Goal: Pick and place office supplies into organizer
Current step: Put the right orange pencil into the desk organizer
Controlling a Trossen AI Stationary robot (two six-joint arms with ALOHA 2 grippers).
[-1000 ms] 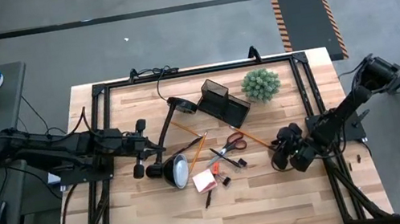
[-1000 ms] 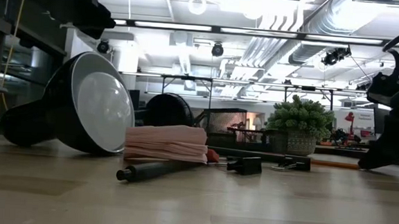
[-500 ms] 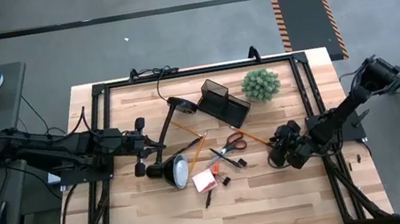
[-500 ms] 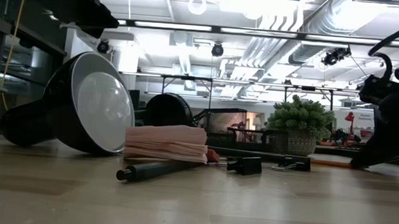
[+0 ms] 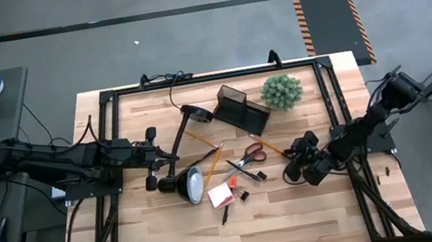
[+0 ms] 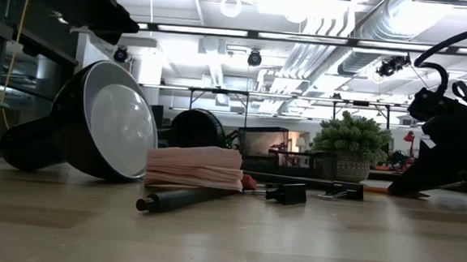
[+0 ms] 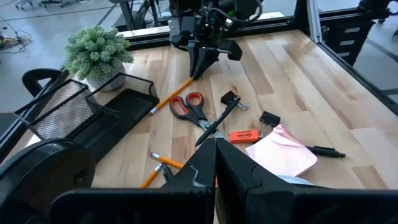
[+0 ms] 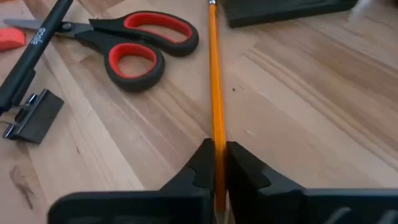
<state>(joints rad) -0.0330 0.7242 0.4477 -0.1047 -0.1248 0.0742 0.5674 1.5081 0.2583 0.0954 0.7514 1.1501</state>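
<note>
My right gripper (image 8: 215, 163) is down at the table right of centre, shut on a yellow-orange pencil (image 8: 214, 74) that runs from it toward the dark organizer (image 5: 240, 108). Red-handled scissors (image 8: 134, 46) lie flat beside the pencil. A binder clip (image 8: 34, 115), a pink sticky-note pad (image 5: 221, 194) and a black pen (image 5: 225, 214) lie farther toward the table's near edge. My left gripper (image 7: 216, 155) hovers shut and holding nothing at the table's left, beside the lamp. My right gripper pinches the pencil between its two fingers near the pencil's end (image 8: 215, 134) farthest from the organizer. The fingers slant down from the table's right side, roughly in line with the pencil. The pencil lies flat on the table ahead of them.
A black desk lamp (image 5: 186, 179) lies on its side left of the supplies, its shade facing right. A green spiky plant (image 5: 281, 91) stands right of the organizer. An orange eraser (image 7: 244, 135) lies by the sticky pad. A black frame (image 5: 333, 110) borders the table.
My right gripper has moved down and toward the table's left, reaching the pencil's end, and has shut on it. The pencil stays lying on the table.
</note>
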